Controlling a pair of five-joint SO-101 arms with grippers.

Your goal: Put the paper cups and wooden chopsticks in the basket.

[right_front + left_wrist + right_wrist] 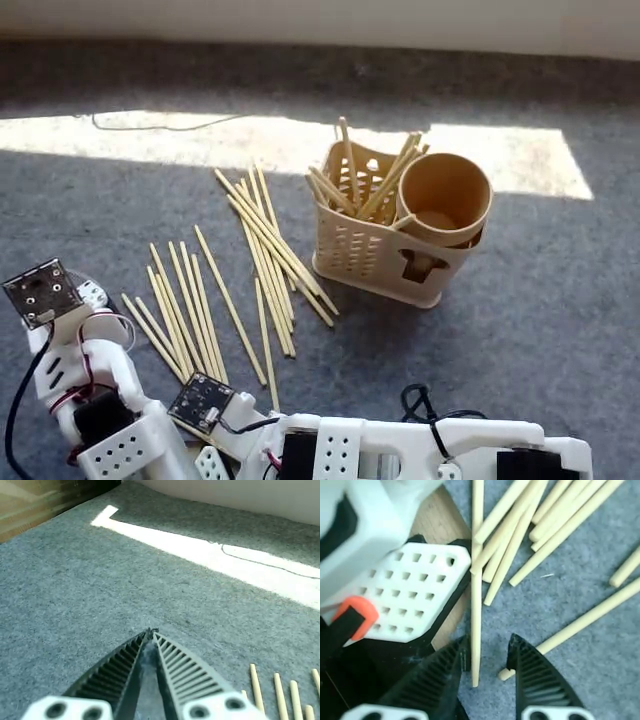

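The left gripper (151, 632) is closed above the grey carpet (75, 580), the right gripper (489, 650) parted around one loose chopstick (476, 605).

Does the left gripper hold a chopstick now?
No, the left gripper is shut on nothing; its two tips meet over bare grey carpet.

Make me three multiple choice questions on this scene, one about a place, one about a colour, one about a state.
1. Where is the paper cup? A. on the floor B. in the basket C. in a gripper
2. What colour is the basket? A. cream B. blue C. black
3. How is the left gripper? A. wide open B. shut, empty C. shut on a cup
Answers: B, the paper cup stands inside the basket's walls; A, its slotted walls are cream; B, its tips meet with nothing between them.
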